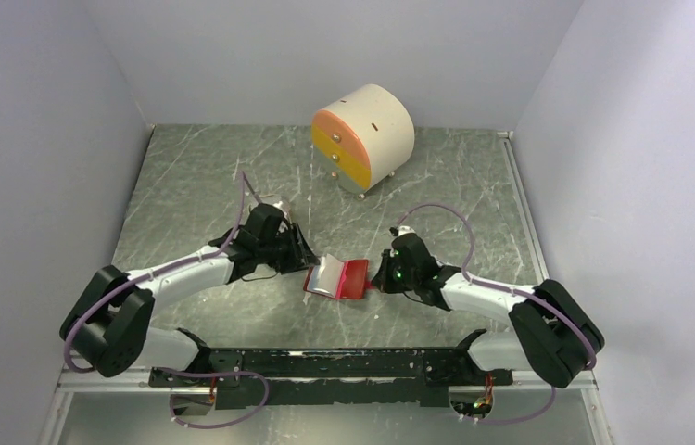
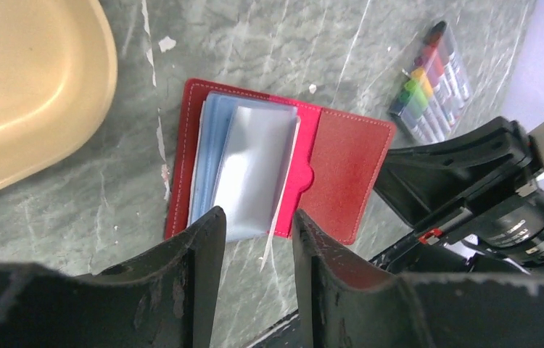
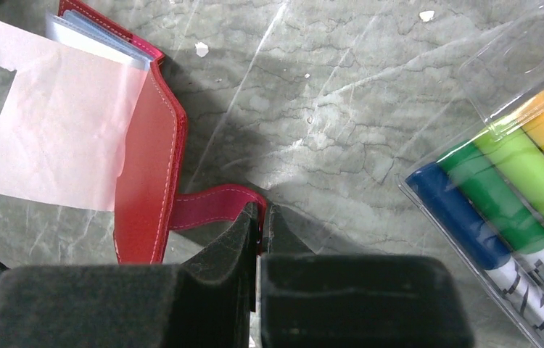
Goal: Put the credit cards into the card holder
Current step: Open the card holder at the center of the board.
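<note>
The big grey table (image 1: pixel 186 185) has walls on three sides. A round drawer box (image 1: pixel 367 130) stands at the far end, well away from the work. A tan tray (image 2: pixel 30 87) lies near the card holder (image 1: pixel 355 278). The holder lies open and flat in the middle of the table, between the two arms. The right gripper (image 3: pixel 262 212) is squeezed tight on the holder's red tab (image 3: pixel 211 205). The left gripper (image 2: pixel 258 216) hangs by the far left corner of the blue pockets, with its fingers apart and nothing in them. A silver-grey sheet (image 2: pixel 254 167) lies on top of the pockets. I cannot tell if it is a card or a shiny pocket. I see no loose credit cards, so I think the job is either nearly done or waiting for a card. A pack of pens (image 2: pixel 429 72) lies near the holder's right side, so that arm has little room there. The far side looks more open.
</note>
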Robot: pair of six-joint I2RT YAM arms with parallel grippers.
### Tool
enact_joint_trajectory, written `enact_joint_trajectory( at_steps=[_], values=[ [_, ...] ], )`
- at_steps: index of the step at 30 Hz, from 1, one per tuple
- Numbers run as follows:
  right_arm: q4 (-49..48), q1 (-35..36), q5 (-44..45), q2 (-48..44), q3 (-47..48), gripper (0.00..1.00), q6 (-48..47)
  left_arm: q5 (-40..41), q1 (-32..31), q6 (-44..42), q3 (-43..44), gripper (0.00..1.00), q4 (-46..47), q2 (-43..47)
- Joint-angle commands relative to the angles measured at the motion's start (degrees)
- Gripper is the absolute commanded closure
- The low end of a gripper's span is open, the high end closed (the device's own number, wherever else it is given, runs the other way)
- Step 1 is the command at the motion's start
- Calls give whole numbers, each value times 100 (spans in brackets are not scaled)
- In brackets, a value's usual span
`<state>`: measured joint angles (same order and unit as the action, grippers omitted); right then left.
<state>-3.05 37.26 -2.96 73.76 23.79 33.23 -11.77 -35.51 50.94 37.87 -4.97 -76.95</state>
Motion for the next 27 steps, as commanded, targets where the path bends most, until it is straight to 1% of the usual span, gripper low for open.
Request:
enact_joint_trajectory(
  at_steps=[1, 3, 4, 7, 11, 13, 15, 18, 20, 23, 25, 27],
  values=[
    [148, 1, 134, -88, -225, 98, -189, -639, -130, -163, -95, 55, 570, -124],
    [174, 1, 125, -168, -199, 98, -211, -1110, -156, 71, -298, 54, 1521, -167],
    [207, 1, 131, -203, -173, 97, -212, -1242, -165, 177, -340, 54, 1751, -225],
    [364, 1, 126, -336, -83, 91, -197, -1429, -215, 234, -260, 55, 2049, -454],
    [737, 1, 187, -681, 99, 75, -169, -1882, -349, 317, -196, 56, 2645, -842],
    [1030, -3, 303, -939, 226, 66, -133, -1938, -469, 389, -122, 56, 2823, -1044],
    [1299, -8, 385, -1211, 369, 63, -101, -1845, -594, 347, -10, 56, 2801, -1187],
    [1522, -6, 281, -1623, 602, 62, 17, -1796, -728, 279, 137, 57, 2712, -1358],
    [1490, 1, 58, -1848, 747, 62, 186, -1754, -754, 365, 114, 57, 2828, -1396],
    [1250, 1, -285, -2094, 882, 63, 545, -1754, -783, 447, 152, 57, 2911, -1512],
    [955, 8, -338, -2185, 871, 62, 806, -1753, -812, 455, 216, 58, 2835, -1570],
    [673, 9, -399, -2161, 828, 62, 963, -1610, -810, 509, 170, 58, 2743, -1419]
  ],
)
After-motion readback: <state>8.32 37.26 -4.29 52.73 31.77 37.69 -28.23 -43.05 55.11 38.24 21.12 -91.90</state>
